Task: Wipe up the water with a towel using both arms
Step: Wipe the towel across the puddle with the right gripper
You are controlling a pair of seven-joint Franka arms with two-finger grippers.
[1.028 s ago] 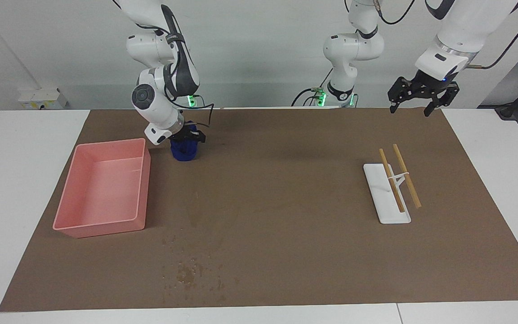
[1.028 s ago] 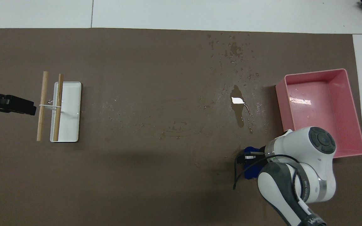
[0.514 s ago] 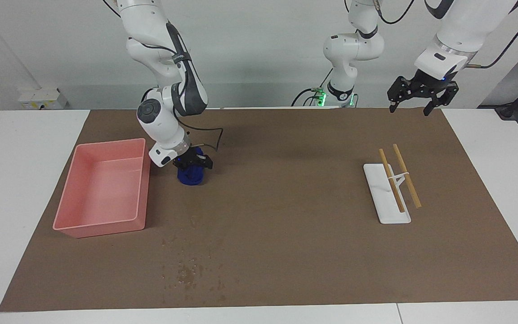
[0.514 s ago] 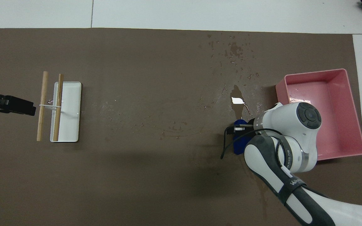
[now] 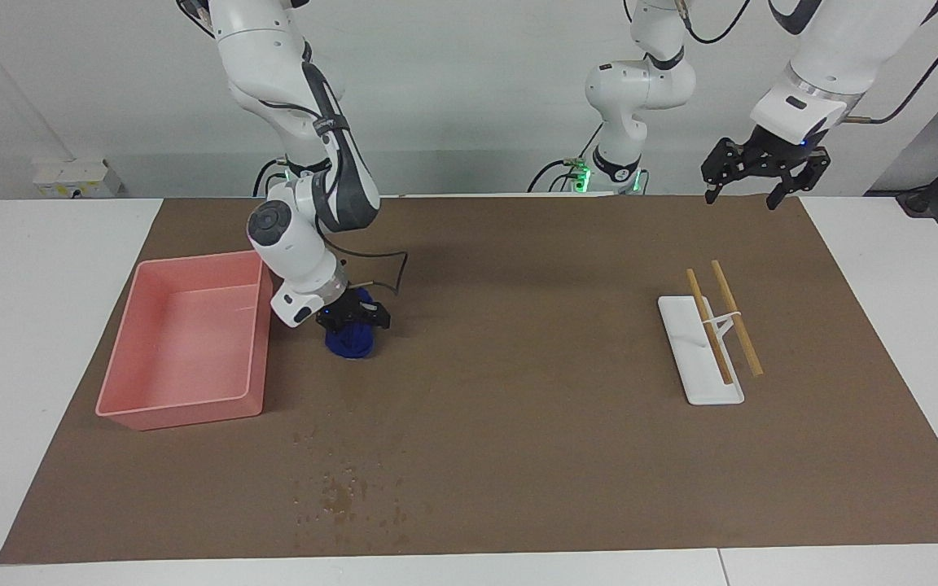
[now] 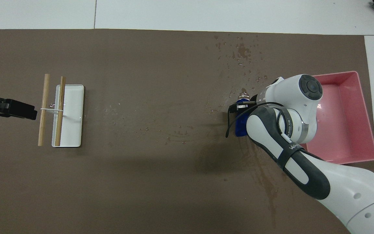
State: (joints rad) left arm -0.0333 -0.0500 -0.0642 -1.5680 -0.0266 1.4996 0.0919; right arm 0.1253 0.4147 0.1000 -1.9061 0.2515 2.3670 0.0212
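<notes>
Facing view: right claw (image 5: 352, 317) squeezing the blue towel (image 5: 352, 340), pressing it on the brown mat (image 5: 518, 325) beside the pink tray (image 5: 189, 407). Water (image 5: 339, 492) lying farther out. Left claw (image 5: 764, 181) hanging wide open, waiting.

Overhead view: towel (image 6: 241, 123) sitting beside water (image 6: 243, 52).

The towel (image 5: 352, 342) lay on the mat (image 5: 518, 456) just beside the tray (image 5: 123, 411), with water (image 5: 343, 496) scattered farther from the robots (toward the mat's edge). The rack (image 5: 701, 382) sat well apart, toward the left arm's end.
</notes>
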